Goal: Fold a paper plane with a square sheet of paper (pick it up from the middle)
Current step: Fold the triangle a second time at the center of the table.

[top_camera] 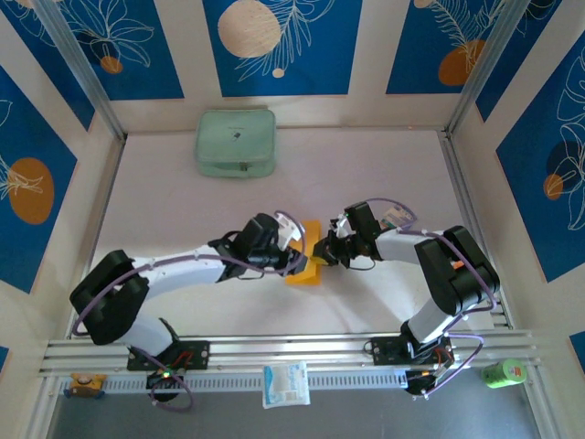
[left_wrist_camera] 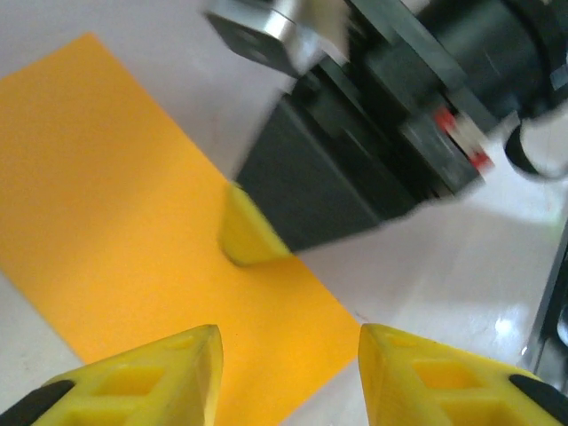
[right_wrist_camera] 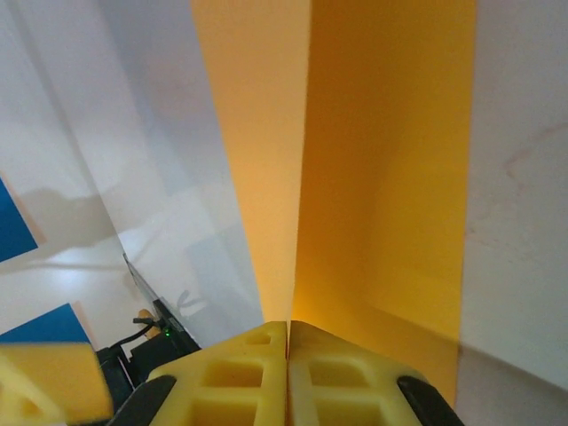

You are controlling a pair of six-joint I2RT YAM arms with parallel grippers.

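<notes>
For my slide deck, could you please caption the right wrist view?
Right gripper, shut on the thin orange-yellow paper sheet, holds one flap raised off the white table.

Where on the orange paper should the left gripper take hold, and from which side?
Probably the short edge lying between the open fingers of the left gripper, approached low from that side. The orange paper is thin and partly folded up off the table, and the shut tips of the right gripper pinch it.
</notes>
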